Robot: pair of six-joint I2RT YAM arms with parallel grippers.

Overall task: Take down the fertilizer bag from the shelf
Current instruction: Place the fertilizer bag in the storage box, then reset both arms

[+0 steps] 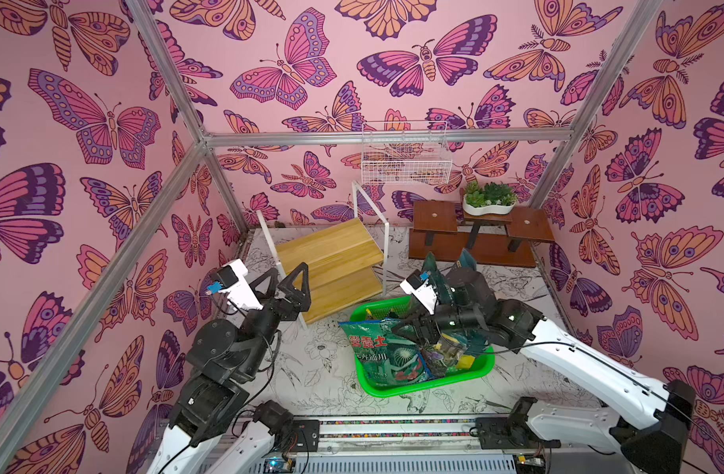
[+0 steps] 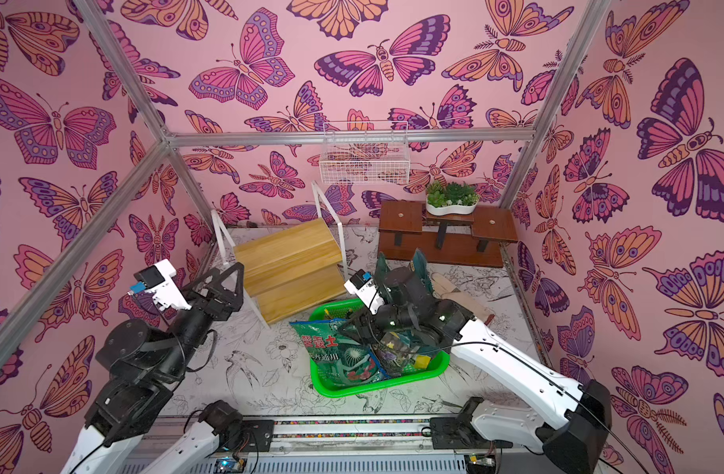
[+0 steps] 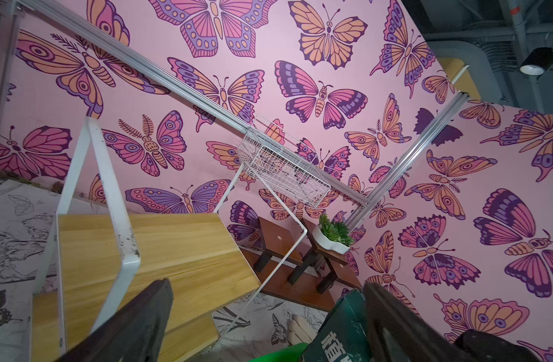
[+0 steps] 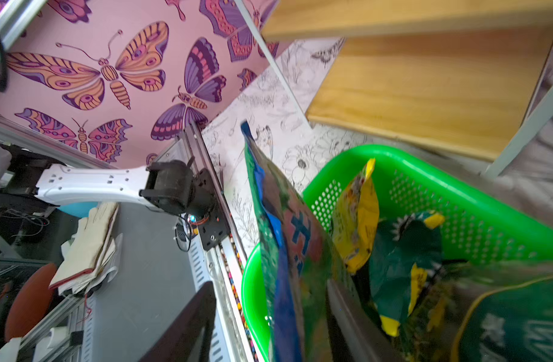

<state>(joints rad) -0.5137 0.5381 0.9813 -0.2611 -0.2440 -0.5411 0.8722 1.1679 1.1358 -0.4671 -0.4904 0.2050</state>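
Fertilizer bag (image 1: 372,349), green and printed, is off the shelf (image 1: 331,250) and lies in the green plastic basket (image 1: 434,383) at the shelf's 5 o'clock, beside a yellow packet (image 4: 356,216). Right gripper (image 4: 269,286) hangs over the basket, fingers (image 4: 190,319) spread, with the bag's raised edge between them, unpinched. Left gripper (image 1: 288,277) sits at the shelf's 8 o'clock, fingers wide apart, empty.
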